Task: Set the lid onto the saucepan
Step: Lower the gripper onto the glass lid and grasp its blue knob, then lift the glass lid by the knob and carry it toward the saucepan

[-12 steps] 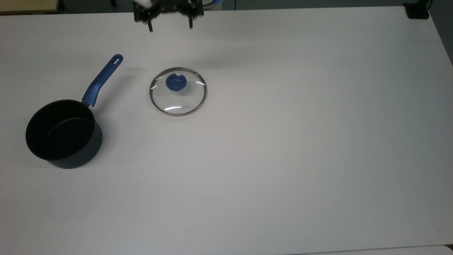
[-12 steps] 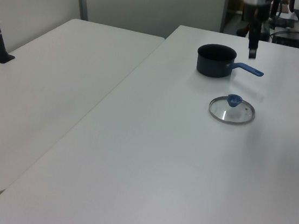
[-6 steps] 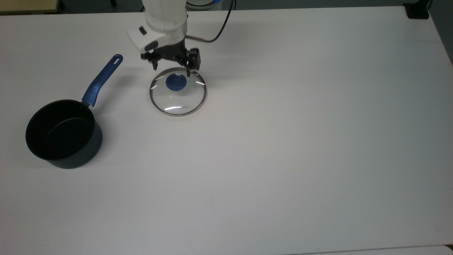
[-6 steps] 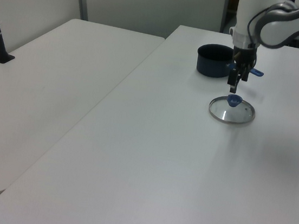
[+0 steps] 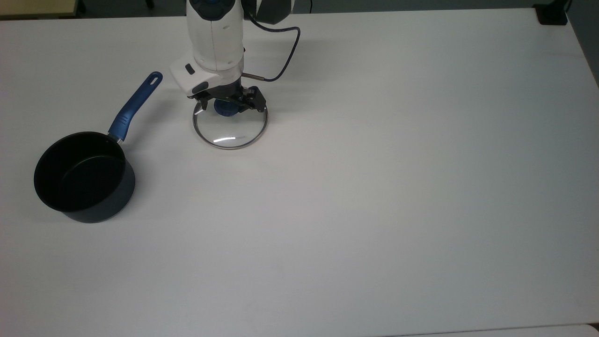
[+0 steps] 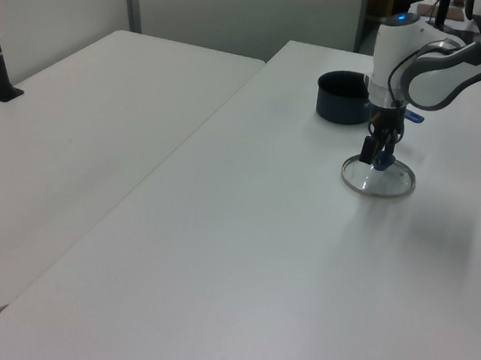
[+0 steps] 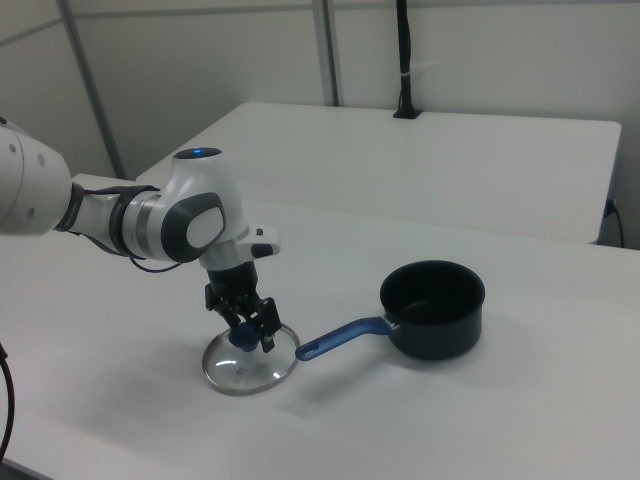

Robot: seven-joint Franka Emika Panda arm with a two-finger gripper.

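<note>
Here, at the top view's left, the saucepan (image 5: pixel 84 177) stands upright and empty on the white desk (image 5: pixel 374 187), its black inside open to the camera. Its long blue handle (image 5: pixel 135 106) runs up toward the top view's upper right, with the slot hole at the far end. No writing can be read on the saucepan.

Further toward the top view's right, apart from the handle's tip, the lid (image 5: pixel 230 126) lies flat on the desk, glass clear, thin metal rim all round. Any lettering on the glass is too small to read. The end effector (image 5: pixel 228 106) is down over the lid's blue knob (image 5: pixel 224 108), its fingers standing on either side of the knob and close against it; whether they actually press on it I cannot tell. The white arm (image 5: pixel 215 32) rises from there toward the top view's upper edge, with a dark cable looping beside it.

In the right view the order is reversed: the lid (image 7: pixel 246 364) and the end effector (image 7: pixel 246 330) sit at the right view's left, and the saucepan (image 7: pixel 433 308) at the right view's right, its handle pointing toward the lid.
</note>
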